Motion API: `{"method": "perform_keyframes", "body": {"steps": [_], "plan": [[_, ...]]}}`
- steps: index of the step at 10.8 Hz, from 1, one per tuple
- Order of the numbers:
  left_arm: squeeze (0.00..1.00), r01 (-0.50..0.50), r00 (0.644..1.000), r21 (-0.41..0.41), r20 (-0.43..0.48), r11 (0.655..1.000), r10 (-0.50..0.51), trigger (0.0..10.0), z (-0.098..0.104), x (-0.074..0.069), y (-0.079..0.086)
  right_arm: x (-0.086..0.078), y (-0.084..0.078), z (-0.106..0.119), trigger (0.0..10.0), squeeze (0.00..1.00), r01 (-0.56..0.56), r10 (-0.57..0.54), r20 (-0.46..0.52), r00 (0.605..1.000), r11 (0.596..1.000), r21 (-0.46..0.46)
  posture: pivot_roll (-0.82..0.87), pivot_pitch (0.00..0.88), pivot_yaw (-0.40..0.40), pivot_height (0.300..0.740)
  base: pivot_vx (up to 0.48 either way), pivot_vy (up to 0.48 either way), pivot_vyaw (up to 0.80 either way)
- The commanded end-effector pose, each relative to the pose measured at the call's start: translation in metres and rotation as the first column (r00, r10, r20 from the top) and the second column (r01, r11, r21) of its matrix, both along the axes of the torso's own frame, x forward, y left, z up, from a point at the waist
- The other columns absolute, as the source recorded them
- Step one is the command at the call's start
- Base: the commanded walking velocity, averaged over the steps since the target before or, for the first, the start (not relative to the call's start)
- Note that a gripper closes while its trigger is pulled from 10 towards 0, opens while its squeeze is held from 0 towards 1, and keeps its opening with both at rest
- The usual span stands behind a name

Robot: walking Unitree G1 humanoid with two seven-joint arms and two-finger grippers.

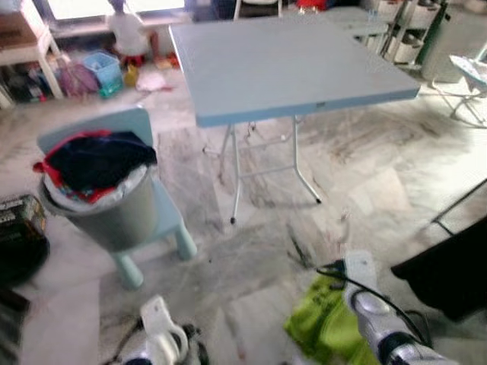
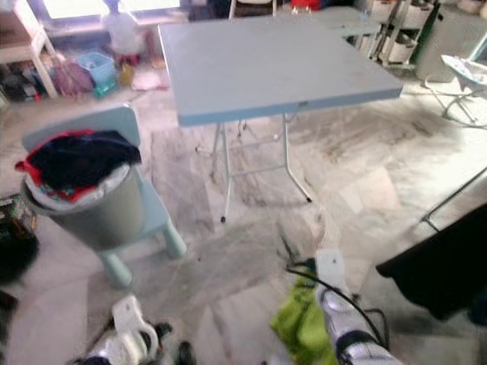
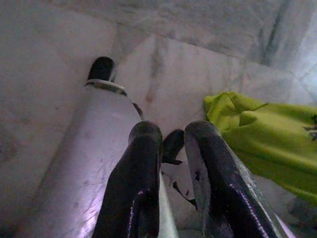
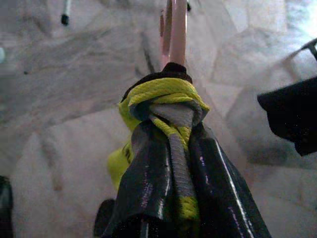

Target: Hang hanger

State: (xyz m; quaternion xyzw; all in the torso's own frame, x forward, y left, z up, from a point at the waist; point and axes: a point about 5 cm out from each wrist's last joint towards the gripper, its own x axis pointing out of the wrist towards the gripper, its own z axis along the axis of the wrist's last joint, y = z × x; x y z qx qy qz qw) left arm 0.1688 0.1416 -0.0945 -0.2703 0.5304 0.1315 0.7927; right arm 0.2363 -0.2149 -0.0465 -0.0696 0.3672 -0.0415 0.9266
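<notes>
Two black fingers of the right gripper [image 4: 171, 148] are clamped on the collar of a lime-green fabric garment [image 1: 323, 323], with a pink plastic hanger [image 4: 173, 29] projecting beyond the fingertips. The garment hangs low over the grey marble floor [image 1: 365, 190], near a black cloth [image 1: 449, 270] on the robot's right. The left gripper [image 3: 171, 163] hangs idle with its fingers narrowly apart, holding nothing. Ahead stand a pale blue folding table [image 1: 281, 61] and a grey laundry bucket [image 1: 99, 205] on a light blue plastic chair [image 1: 163, 220]. Recommended handling: maintain a firm clamp, keep the hook upright, and raise it toward a rail. The hanger hook is cut off, and no rail can be identified.
</notes>
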Motion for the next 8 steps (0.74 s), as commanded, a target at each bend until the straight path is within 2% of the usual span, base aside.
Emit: {"method": "perform_keyframes", "body": {"steps": [1,3,4,6,8], "plan": [[0.0,0.166,0.836,0.745,0.241,0.646,-0.492,10.0,0.078,0.088,0.112,0.012,0.0,0.009,10.0,0.0,0.0,0.0,0.056,0.998,1.0,0.011,-0.01,0.067,-0.043,0.74,0.0,0.0,0.0],[0.0,0.126,0.821,0.76,0.281,0.638,-0.496,10.0,0.084,0.093,0.113,0.013,-0.002,0.011,10.0,0.0,0.011,-0.011,0.073,0.997,1.0,0.003,-0.01,0.067,-0.043,0.74,0.0,0.0,0.0],[0.0,0.057,0.79,0.803,0.327,0.593,-0.519,10.0,0.095,0.103,0.108,0.021,-0.001,0.02,10.0,0.0,0.007,-0.011,0.16,0.987,1.0,0.027,-0.01,0.069,-0.041,0.74,0.0,0.0,0.0],[0.0,0.039,0.742,0.843,0.335,0.536,-0.581,10.0,0.106,0.112,0.103,0.03,0.005,0.03,10.0,0.0,-0.018,-0.007,0.267,0.964,0.996,0.091,0.0,0.067,-0.039,0.74,0.0,0.0,0.0],[0.0,0.021,0.717,0.86,0.343,0.51,-0.607,10.0,0.111,0.116,0.102,0.038,0.016,0.04,10.0,0.0,-0.078,0.025,0.365,0.931,0.988,0.131,0.0,0.06,-0.029,0.74,0.0,0.0,0.0]]}}
